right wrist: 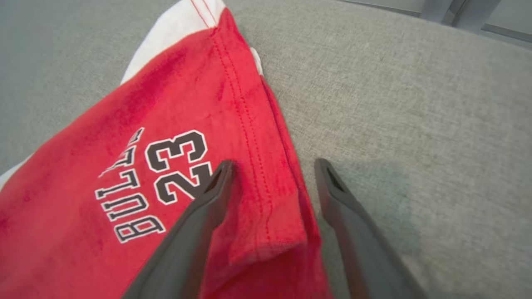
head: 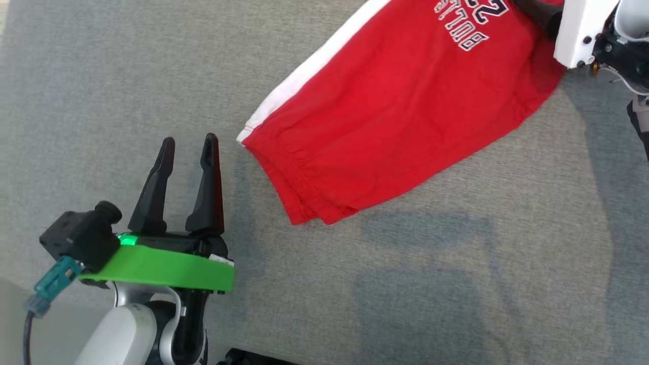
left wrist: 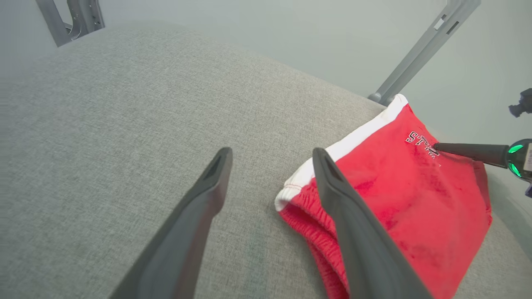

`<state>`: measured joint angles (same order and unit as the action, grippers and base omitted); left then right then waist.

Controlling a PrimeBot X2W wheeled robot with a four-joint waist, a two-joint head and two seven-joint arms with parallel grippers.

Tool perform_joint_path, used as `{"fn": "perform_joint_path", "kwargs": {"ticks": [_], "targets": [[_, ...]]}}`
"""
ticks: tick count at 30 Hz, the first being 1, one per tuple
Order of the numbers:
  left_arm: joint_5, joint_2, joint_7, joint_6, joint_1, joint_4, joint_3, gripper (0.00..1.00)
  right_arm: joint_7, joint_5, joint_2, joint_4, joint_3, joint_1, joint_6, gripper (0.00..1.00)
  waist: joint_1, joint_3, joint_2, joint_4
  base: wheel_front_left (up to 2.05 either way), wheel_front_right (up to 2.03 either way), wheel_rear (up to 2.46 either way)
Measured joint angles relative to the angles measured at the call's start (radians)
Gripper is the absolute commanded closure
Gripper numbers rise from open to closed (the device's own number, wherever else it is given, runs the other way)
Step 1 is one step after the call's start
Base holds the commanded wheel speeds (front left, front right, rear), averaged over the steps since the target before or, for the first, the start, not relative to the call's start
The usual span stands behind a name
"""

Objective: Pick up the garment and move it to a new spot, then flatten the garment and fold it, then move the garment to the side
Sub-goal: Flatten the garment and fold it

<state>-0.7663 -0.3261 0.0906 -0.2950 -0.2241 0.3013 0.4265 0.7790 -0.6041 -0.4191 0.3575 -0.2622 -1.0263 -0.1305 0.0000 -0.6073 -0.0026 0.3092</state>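
Just right of the left gripper, whose jaws are spread and empty, the gathered waistband of the red garment lies flat on the grey cloth surface, near the right fingertip but outside the gap. From that end the long axis runs diagonally ahead and rightward to the hem. The right gripper stands there with jaws parted astride the hem edge, clamping nothing. Judgement: each arm is nearest its own end, and the left jaws need a short rightward shift to take the waistband.
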Motion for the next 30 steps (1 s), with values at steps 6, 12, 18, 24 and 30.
{"fn": "perform_joint_path", "kwargs": {"ticks": [6, 12, 18, 24, 30], "targets": [[0.035, -0.007, 0.058, 0.041, 0.004, -0.043, 0.024, 0.0, 0.115, -0.01, 0.004, -0.004, -0.019, 0.002, 0.0, 0.0, 0.0, 0.001, 0.0, 0.039, 0.0, 0.0, 0.0], [0.044, -0.023, 0.103, 0.084, 0.03, -0.11, 0.027, 0.0, 0.174, -0.048, 0.034, -0.006, -0.036, 0.033, 0.0, 1.0, 0.0, 0.032, 0.0, 0.037, 0.0, 0.0, 0.0], [0.077, -0.079, 0.139, 0.138, 0.06, -0.153, 0.021, 0.0, 0.084, -0.114, 0.104, 0.04, 0.096, 0.12, 0.0, 1.0, 0.0, 0.083, 0.0, -0.008, 0.0, 0.0, 0.0], [0.154, -0.145, 0.166, 0.15, 0.149, -0.16, -0.02, 0.0, 0.001, -0.182, 0.148, 0.046, 0.179, 0.274, 0.0, 1.0, 0.0, 0.151, 0.0, -0.115, 0.0, 0.0, 0.0], [0.17, -0.117, 0.168, 0.184, 0.22, -0.17, -0.06, 0.0, -0.092, -0.266, 0.145, 0.016, 0.232, 0.452, 0.0, 1.0, 0.0, 0.227, 0.0, -0.203, 0.0, 0.0, 0.0]]}}
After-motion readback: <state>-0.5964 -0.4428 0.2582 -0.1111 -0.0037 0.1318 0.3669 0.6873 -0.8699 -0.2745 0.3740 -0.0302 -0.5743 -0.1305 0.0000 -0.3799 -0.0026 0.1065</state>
